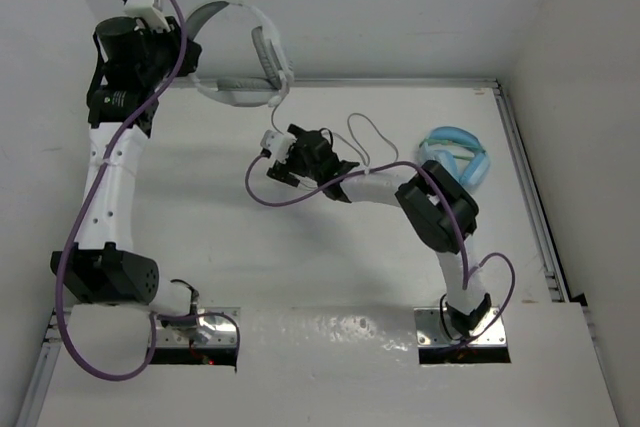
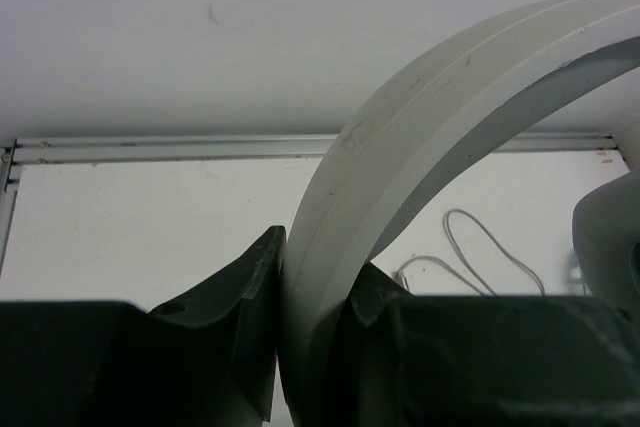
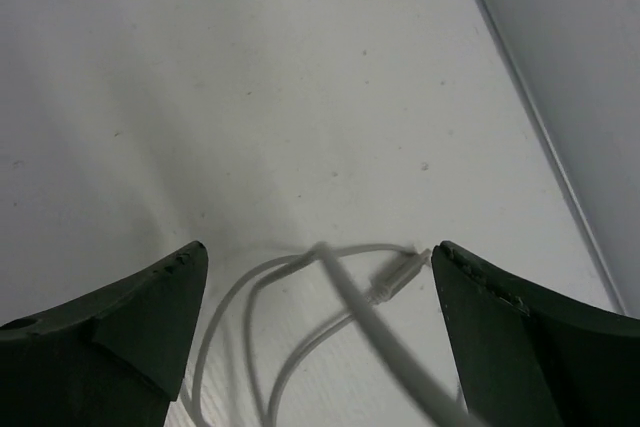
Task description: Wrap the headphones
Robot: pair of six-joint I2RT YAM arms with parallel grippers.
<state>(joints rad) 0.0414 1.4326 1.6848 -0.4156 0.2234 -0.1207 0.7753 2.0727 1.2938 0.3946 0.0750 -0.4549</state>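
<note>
The white and light-grey headphones (image 1: 245, 52) hang in the air at the back left. My left gripper (image 1: 188, 39) is shut on their headband (image 2: 450, 77), which fills the gap between its jaws (image 2: 315, 287). The thin grey cable (image 1: 365, 137) drops from an ear cup (image 1: 272, 57) and lies in loops on the table. My right gripper (image 1: 272, 159) is open just above the table. In the right wrist view the cable loops (image 3: 260, 282) and the plug (image 3: 400, 275) lie between its spread jaws (image 3: 318, 257), and I cannot tell whether they touch them.
Light blue headphones (image 1: 455, 157) lie on the table to the right, behind my right arm. A metal rail (image 1: 400, 82) runs along the table's back edge, and another along the right edge (image 1: 530, 197). White walls enclose the back and sides.
</note>
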